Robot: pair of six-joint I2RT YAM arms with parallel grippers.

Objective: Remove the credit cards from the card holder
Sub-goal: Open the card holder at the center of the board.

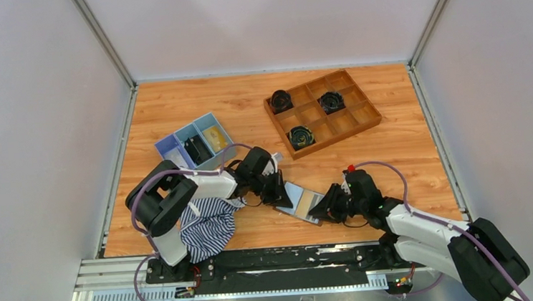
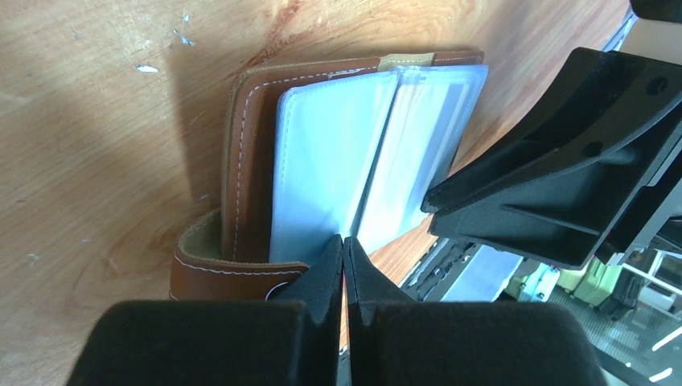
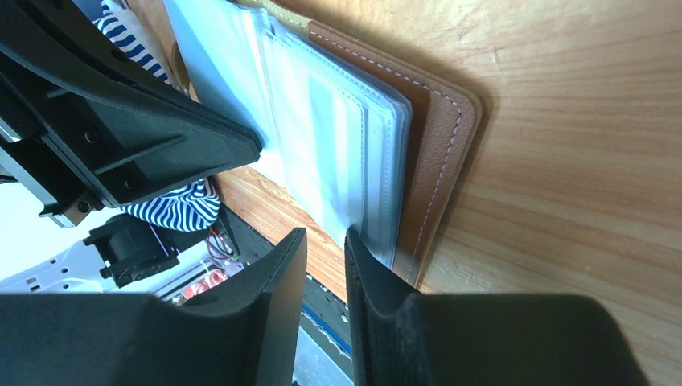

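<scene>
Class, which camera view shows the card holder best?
Left wrist view: the card holder lies open, brown cover, strap and pale sleeves all close up. Right wrist shows one stitched edge and sleeves; top view shows it small.

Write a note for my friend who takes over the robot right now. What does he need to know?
Left gripper: shut, tips at the edge of the pale sleeves; I cannot tell whether it pinches one.
Right gripper: open a crack, one finger against the sleeves' edge on the opposite side, nothing seen between the fingers.
Card holder: lying open on the wooden table between the two grippers, brown cover down.
Done: the holder is open.
Left: no card shows outside it, so the cards are not yet pulled out.
</scene>
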